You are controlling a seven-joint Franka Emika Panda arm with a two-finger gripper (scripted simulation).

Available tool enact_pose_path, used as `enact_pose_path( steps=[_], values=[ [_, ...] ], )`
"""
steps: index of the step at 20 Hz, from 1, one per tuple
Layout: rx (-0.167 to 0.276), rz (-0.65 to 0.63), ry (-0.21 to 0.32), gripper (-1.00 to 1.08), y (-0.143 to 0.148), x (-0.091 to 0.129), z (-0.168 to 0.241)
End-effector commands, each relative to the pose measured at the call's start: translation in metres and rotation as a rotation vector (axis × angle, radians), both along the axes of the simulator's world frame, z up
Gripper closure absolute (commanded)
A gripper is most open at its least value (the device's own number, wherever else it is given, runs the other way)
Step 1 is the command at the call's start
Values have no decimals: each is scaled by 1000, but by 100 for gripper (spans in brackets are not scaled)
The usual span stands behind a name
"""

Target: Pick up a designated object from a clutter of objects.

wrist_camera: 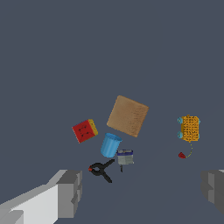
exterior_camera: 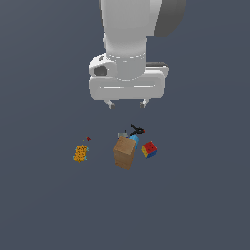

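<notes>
the pincer hangs spread and empty above the clutter, so this looks like the approach step: the brown box stands at the exterior view's centre on the table, and the next move likely calls for descending squarely over it, clear of the blue cup.

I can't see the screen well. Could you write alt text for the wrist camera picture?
A tan-brown box lies in the middle of a dark grey floor, seen from above past the open end effector. Close beside it are a red-faced cube, a blue cup, a small grey container and a black clamp; an orange speckled box lies apart.
</notes>
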State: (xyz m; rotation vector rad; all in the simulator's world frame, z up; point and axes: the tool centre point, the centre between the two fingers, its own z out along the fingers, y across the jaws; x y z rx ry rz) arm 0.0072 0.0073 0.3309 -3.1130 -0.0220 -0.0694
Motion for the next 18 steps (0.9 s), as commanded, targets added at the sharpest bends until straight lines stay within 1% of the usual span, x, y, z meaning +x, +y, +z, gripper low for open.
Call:
enact_pose_path(
  steps=[1, 9, 18],
  values=[
    [0, -10, 2, -92, 0, 1, -3],
    [-1, -101, 14, -92, -2, 14, -32],
    [-9, -284, 36, -92, -5, 35, -93]
  ],
)
